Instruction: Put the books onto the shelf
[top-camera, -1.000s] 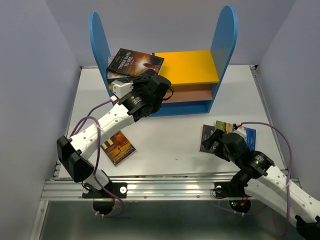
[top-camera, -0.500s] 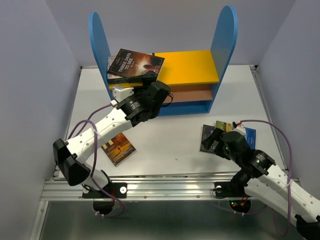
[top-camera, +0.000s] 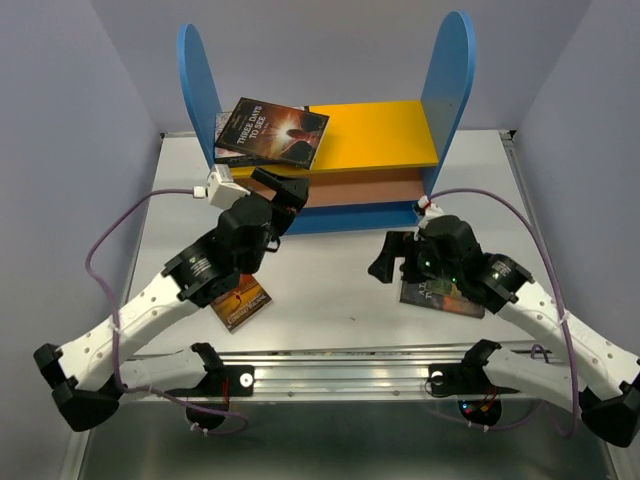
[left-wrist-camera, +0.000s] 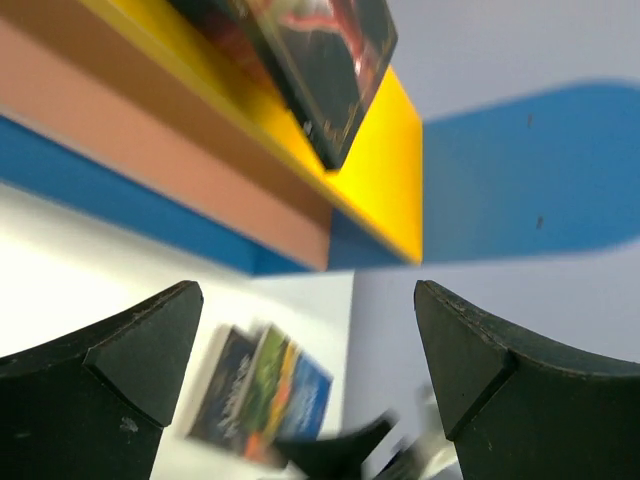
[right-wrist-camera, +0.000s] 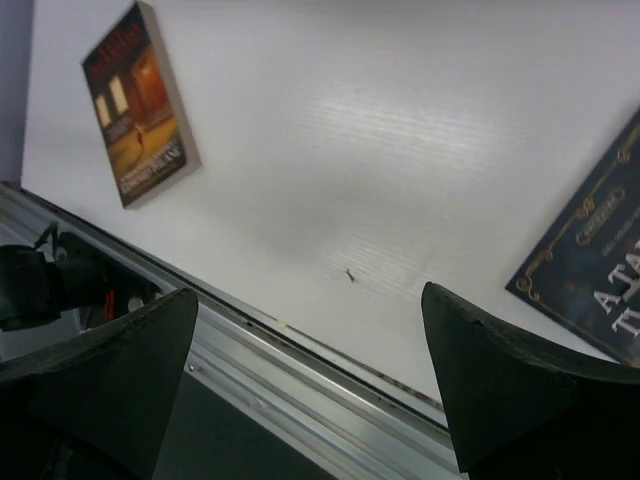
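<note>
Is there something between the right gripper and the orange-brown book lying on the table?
Nothing visible on the surface: only bare table separates the right gripper from the orange-brown book. Seen from above, though, the left arm overlaps one corner of that book.

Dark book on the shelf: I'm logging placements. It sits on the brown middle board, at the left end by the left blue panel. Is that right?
Not quite. The dark book sits up on the orange-yellow top board, apparently atop another book, not on the brown middle board. The top external view shows it. It is at the left end, by the left blue panel.
</note>
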